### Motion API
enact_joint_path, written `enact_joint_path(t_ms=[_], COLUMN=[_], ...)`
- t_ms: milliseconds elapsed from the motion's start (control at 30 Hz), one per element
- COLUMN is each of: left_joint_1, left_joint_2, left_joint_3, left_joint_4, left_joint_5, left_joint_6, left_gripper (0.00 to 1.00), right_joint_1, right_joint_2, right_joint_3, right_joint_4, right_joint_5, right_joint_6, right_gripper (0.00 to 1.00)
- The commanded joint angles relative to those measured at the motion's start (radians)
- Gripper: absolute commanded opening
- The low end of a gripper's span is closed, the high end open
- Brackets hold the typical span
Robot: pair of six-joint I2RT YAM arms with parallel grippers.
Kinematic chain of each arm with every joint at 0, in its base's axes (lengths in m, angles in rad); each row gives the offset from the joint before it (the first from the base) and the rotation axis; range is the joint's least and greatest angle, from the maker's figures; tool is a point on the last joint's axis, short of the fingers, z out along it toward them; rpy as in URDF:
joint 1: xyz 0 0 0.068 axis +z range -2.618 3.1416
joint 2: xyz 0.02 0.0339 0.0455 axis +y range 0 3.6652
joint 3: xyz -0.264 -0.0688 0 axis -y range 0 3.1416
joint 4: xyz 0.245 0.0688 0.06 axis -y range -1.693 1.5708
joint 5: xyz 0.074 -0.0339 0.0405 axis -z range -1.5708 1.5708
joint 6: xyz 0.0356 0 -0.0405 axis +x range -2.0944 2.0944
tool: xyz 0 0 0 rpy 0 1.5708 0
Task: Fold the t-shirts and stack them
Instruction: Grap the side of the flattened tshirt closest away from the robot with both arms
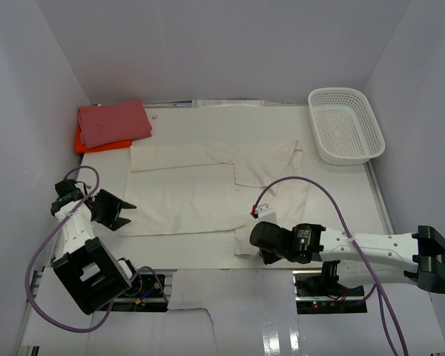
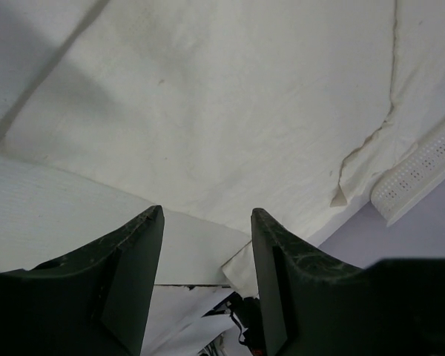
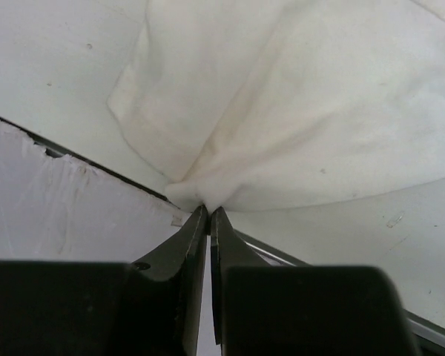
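Observation:
A cream t-shirt (image 1: 208,185) lies partly folded across the middle of the table, sleeves at the right end. My right gripper (image 1: 254,251) is at its near right corner, and in the right wrist view the gripper (image 3: 209,209) is shut on a pinched fold of the cream cloth (image 3: 297,111). Beside the shirt's left edge, my left gripper (image 1: 124,213) stands open. Nothing lies between the jaws of that gripper (image 2: 208,211), and the cream cloth (image 2: 230,96) lies just beyond them. At the back left, a folded pink-red t-shirt (image 1: 113,121) rests on a folded orange t-shirt (image 1: 85,142).
A white mesh basket (image 1: 371,144) stands at the back right, its side also seen in the left wrist view (image 2: 423,174). White walls close in the table on the left, right and back. The arm bases and cables sit along the near edge.

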Motion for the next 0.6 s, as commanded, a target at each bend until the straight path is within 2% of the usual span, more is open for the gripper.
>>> enact_joint_path(t_ms=[0, 133, 300, 400, 567], left_joint_1=[0.007, 0.007, 0.007, 0.007, 0.007], left_joint_2=[0.014, 0.094, 0.068, 0.088, 0.116], left_joint_3=[0.023, 0.063, 0.076, 0.087, 0.124], left_joint_4=[-0.052, -0.095, -0.101, -0.124, -0.138], left_joint_5=[-0.141, -0.25, -0.426, -0.486, -0.548], left_joint_6=[-0.02, -0.035, -0.078, -0.095, -0.133], left_gripper=[0.6, 0.57, 0.55, 0.43, 0.44], right_joint_1=[-0.01, -0.028, -0.097, -0.163, -0.235], right_joint_2=[0.059, 0.091, 0.11, 0.116, 0.146], right_joint_3=[0.048, 0.035, -0.002, -0.033, -0.051], right_joint_4=[0.0, 0.056, 0.14, 0.232, 0.318], right_joint_5=[0.064, 0.069, 0.026, -0.041, -0.133], right_joint_6=[-0.021, -0.029, -0.075, -0.145, -0.245], right_gripper=[0.08, 0.08, 0.08, 0.08, 0.08])
